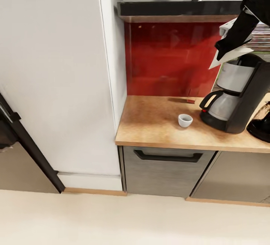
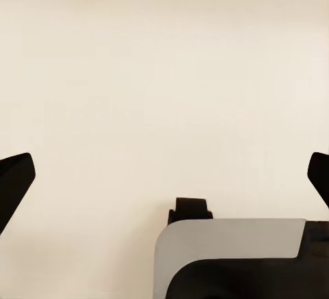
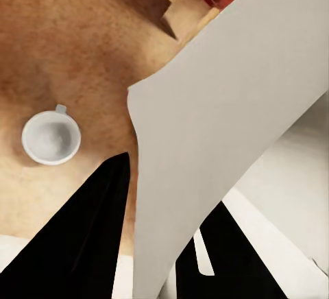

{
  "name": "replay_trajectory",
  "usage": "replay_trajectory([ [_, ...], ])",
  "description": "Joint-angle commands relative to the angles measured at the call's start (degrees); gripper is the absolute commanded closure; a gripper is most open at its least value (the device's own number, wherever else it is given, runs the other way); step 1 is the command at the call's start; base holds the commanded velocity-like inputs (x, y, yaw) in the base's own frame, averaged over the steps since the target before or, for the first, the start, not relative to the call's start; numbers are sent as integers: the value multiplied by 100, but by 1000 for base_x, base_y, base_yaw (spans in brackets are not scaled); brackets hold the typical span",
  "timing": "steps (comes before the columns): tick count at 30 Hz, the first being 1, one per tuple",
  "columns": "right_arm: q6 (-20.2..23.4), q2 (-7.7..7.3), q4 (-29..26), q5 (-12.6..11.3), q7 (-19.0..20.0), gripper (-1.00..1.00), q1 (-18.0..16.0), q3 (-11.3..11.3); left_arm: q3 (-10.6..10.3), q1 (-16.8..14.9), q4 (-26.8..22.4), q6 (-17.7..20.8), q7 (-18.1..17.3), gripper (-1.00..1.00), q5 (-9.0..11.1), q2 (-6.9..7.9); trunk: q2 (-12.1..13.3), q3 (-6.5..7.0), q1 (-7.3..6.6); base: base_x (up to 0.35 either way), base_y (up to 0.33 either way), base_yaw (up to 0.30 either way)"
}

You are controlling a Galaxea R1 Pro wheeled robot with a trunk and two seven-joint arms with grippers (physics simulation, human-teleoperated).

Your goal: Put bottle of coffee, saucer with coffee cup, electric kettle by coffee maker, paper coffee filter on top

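Paper coffee filter (image 3: 226,127) right up against my wrist cam, my right claw (image 1: 234,44) clamped on it, upper right of the head frame, hovering just above the coffee maker (image 1: 240,95). Maker's on the counter (image 1: 157,125), good. Filter not seated yet. Coffee cup (image 1: 185,120) sits bare on the counter, center-right, beside the carafe, no saucer under it. Left claw (image 2: 164,175) w/ fingers wide apart, holding nothing. Kitchen shelf (image 1: 176,9) along the top. Jar and saucer left to do, I reckon.
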Motion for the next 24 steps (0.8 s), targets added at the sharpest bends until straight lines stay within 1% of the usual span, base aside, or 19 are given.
replay_trajectory([
  [1,21,-1,-1,42,48,100,-5,-7,2,3,-9,-7,1,-100,14,0,-2,-2,0,0,58,-259],
  [5,21,-24,-1,42,48,100,-5,-7,2,3,-9,-7,1,-100,14,0,-2,8,0,0,36,-265],
  [8,21,-30,-1,42,48,100,-5,-8,1,3,-9,-7,1,-100,14,0,-2,11,0,17,206,-131],
  [12,21,-32,-1,42,48,100,-5,-7,0,3,-9,-7,1,-100,14,0,-2,12,0,69,286,-40],
  [15,19,-32,-1,42,58,100,-5,-12,1,3,-9,-7,1,-100,14,0,-2,12,0,52,193,-14],
  [22,12,-34,-1,42,89,100,-5,-24,2,3,-8,-8,1,-100,14,0,-2,12,0,8,32,-2],
  [24,12,-58,-1,42,91,100,-31,-24,2,3,-7,-9,1,-100,14,0,-2,12,0,1,2,0],
])
